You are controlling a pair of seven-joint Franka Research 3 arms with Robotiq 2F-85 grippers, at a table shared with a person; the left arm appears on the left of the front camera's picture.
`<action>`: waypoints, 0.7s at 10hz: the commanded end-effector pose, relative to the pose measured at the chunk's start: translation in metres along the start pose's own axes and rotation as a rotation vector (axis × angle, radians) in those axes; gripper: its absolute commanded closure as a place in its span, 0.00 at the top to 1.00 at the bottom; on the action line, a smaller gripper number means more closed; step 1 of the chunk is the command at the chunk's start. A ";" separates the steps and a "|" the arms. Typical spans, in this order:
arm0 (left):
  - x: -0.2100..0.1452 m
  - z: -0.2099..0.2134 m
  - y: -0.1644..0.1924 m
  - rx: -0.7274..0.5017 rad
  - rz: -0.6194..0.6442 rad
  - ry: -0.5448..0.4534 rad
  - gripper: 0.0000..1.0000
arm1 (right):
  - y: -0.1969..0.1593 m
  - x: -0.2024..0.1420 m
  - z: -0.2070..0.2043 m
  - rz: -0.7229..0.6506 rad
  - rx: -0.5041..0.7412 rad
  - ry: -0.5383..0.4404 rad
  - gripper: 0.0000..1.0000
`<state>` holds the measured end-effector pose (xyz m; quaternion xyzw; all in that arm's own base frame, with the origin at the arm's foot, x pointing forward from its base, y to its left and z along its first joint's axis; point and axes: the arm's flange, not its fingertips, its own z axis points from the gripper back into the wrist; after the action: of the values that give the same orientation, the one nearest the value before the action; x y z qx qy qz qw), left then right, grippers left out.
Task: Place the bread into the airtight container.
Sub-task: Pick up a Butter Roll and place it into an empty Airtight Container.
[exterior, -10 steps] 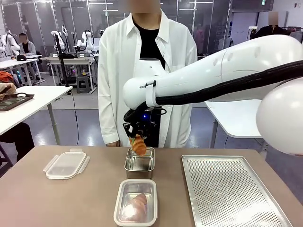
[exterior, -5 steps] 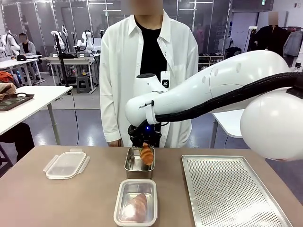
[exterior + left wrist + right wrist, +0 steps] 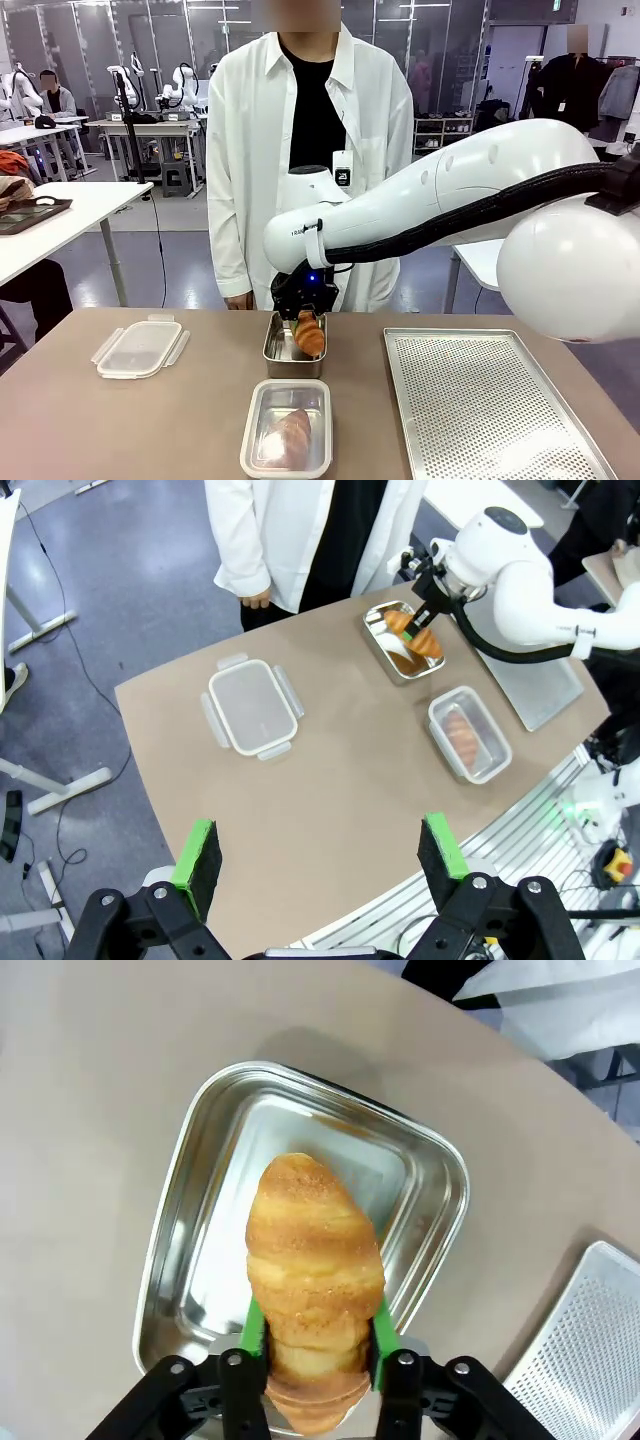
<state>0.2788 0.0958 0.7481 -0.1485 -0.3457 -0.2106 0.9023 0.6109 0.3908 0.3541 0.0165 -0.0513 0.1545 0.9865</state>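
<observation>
Croissant (image 3: pixel 313 1260): clamped between the green pads of the right hand (image 3: pixel 312 1360), hanging over the open steel container (image 3: pixel 445 1175) at the far middle of the counter (image 3: pixel 120 430); left hand (image 3: pixel 320 855): fingers spread, holding nothing, high above the counter.

Steel container (image 3: pixel 293 368) open-topped; person (image 3: pixel 250 150) standing close behind; tray (image 3: pixel 480 400) alongside.

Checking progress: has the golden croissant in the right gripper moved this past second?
Yes: the golden croissant dropped lower and shifted right over the open steel container.
</observation>
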 end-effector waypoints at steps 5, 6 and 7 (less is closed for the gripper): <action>0.001 0.001 -0.001 -0.010 -0.011 -0.005 1.00 | 0.001 0.003 0.009 0.000 0.094 -0.002 1.00; 0.001 0.001 -0.001 -0.010 -0.011 -0.005 1.00 | -0.001 0.002 0.010 -0.009 0.116 0.006 1.00; 0.001 0.001 -0.001 -0.010 -0.011 -0.005 1.00 | -0.008 -0.002 0.008 0.035 0.132 0.044 1.00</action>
<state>0.2788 0.0958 0.7481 -0.1485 -0.3457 -0.2106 0.9023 0.6145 0.3951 0.3611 0.0606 -0.0382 0.1536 0.9855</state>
